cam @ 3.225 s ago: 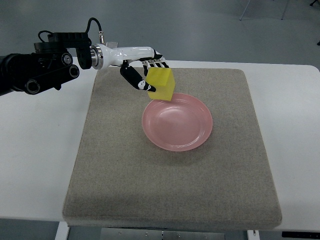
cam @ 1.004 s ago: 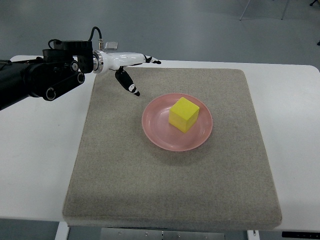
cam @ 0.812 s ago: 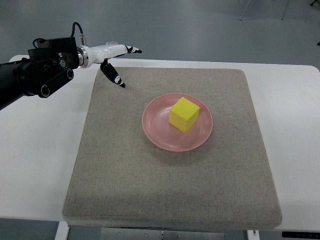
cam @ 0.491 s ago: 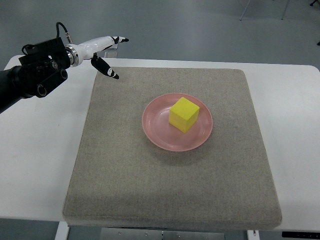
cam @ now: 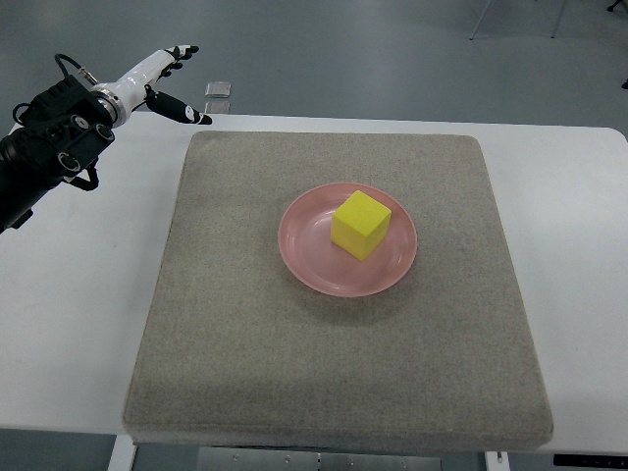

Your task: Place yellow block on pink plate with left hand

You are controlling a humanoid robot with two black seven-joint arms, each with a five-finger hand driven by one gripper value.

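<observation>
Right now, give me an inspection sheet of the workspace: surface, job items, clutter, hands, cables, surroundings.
Surface: white table with a grey felt mat lying flat on it.
Job's things: yellow block rests on the pink plate, inside the rim, a little above its centre in the picture; plate sits on the mat.
Clutter: small grey object at the far table edge, too small to identify.
Hands: left hand at upper left, off the mat, fingers spread, holding nothing; right hand not in view.
Cables: one black cable looping at the left wrist.
Surroundings: grey floor beyond the table; thin furniture legs at the top right.
</observation>
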